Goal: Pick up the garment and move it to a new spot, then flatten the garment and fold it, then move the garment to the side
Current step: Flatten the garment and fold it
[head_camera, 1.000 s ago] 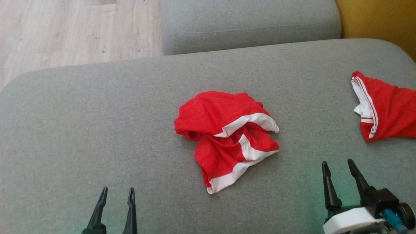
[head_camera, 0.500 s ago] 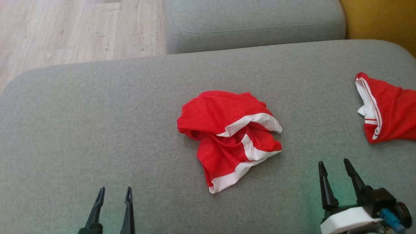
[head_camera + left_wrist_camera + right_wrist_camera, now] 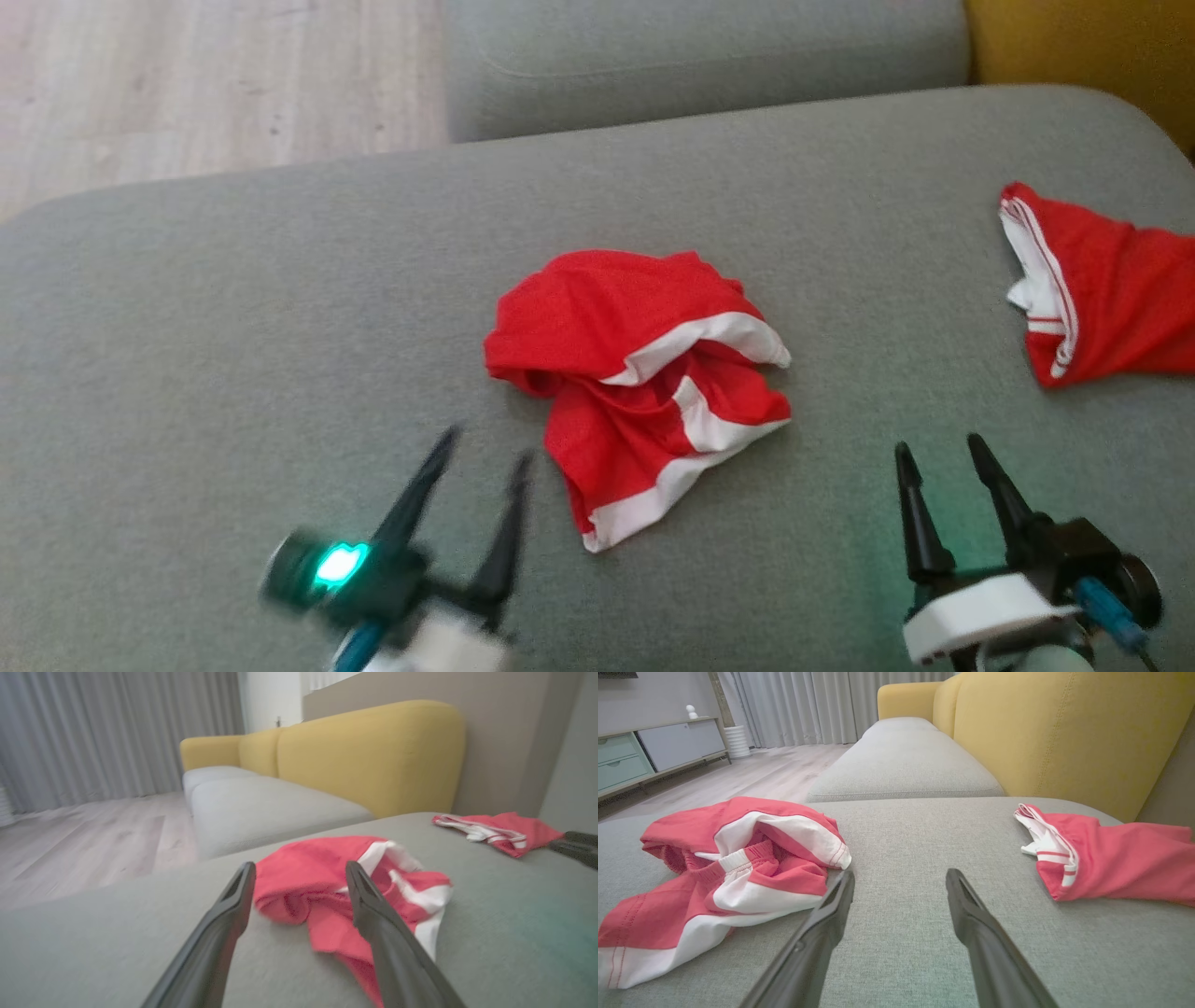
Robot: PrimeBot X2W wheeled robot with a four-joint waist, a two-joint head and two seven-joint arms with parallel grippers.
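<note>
Nearest the robot: the left gripper (image 3: 488, 445) is hovering low over the grey woven sofa cushion (image 3: 205, 336). Its two dark fingers are standing wide apart and holding nothing. It is showing blurred in the head view, with the fingertips pointing at the near left edge of the cloth, close beside it and not visibly touching. The right gripper (image 3: 938, 444) is hanging over bare cushion at the lower right, likewise fully spread and gripping nothing, apart from both cloths.

Mid-cushion: the crumpled red fabric garment with white bands (image 3: 635, 373) is lying in a bunched heap, its layers lapping over one another and a white hem trailing toward the robot. In the left wrist view it is sitting just beyond the spread fingers.

Further right: a second red cloth with white trim (image 3: 1092, 299) is resting near the cushion's right edge, well apart from the heap.

Beyond: another grey seat cushion (image 3: 700, 56), a yellow upholstered backrest (image 3: 1074, 37) and a pale wood floor (image 3: 187, 84).

Progress, as judged: nothing is looking done yet. The left arm appears to be lining up for the pick-up. Lifting, relocating, flattening, folding and moving aside are all remaining.
</note>
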